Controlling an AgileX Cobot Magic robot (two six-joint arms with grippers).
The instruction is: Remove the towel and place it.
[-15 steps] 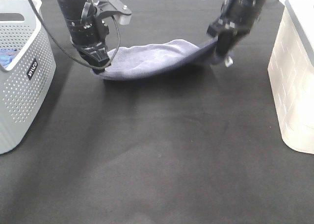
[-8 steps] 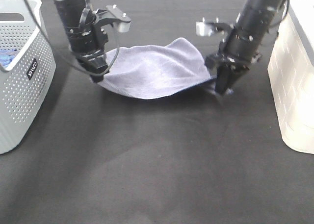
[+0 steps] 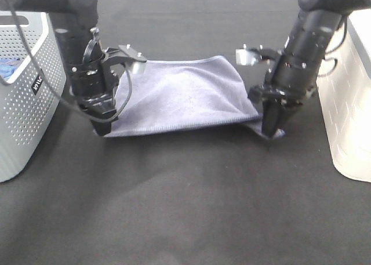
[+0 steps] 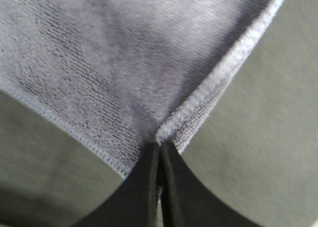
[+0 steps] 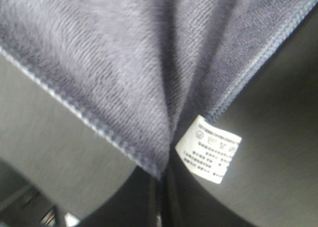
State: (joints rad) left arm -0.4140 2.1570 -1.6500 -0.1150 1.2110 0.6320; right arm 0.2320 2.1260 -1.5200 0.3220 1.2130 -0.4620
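Observation:
The greyish-lavender towel (image 3: 184, 94) is stretched flat between my two grippers, low over the black table. My left gripper (image 3: 103, 127) is shut on its front left corner; the left wrist view shows the hemmed corner (image 4: 164, 132) pinched between the closed fingers. My right gripper (image 3: 269, 131) is shut on the front right corner. The right wrist view shows the bunched cloth (image 5: 164, 103) and its small white tag (image 5: 208, 148) by the fingers. The towel's far edge lies behind, towards the table's back.
A grey perforated basket (image 3: 26, 88) stands at the left edge with a bit of blue cloth (image 3: 7, 68) inside. A white basket (image 3: 351, 97) stands at the right edge, close to my right arm. Black table surface (image 3: 185, 201) spreads in front.
Both grippers have come forward and down with the towel's corners. The towel has gone from a sagging bundle to a spread, nearly flat sheet near the table.

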